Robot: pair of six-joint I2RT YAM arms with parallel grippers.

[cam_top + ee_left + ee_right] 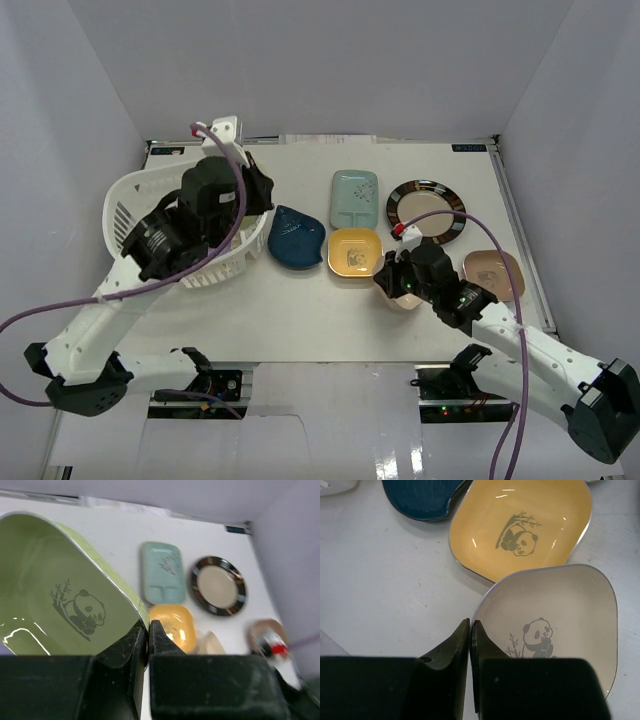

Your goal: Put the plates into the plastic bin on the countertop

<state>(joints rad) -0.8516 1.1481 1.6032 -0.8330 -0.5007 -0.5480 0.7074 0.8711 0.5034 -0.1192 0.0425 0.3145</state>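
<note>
Over the plastic bin [130,200], grips green panda plate [50,595] in left fingers [131,652], due lowering and release; pinches beige panda plate [560,615] with right fingers [455,650].

The green panda plate [55,595] and yellow panda plate [520,525] are smooth and glossy, catching bright highlights; the cream panda plate [560,615] has a softer sheen. The slotted bin [118,205] looks like white plastic, the countertop [380,590] matt and faintly scuffed.

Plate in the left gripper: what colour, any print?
Pale green plate, dark panda-and-bamboo print; clearest in the left wrist view.
</note>
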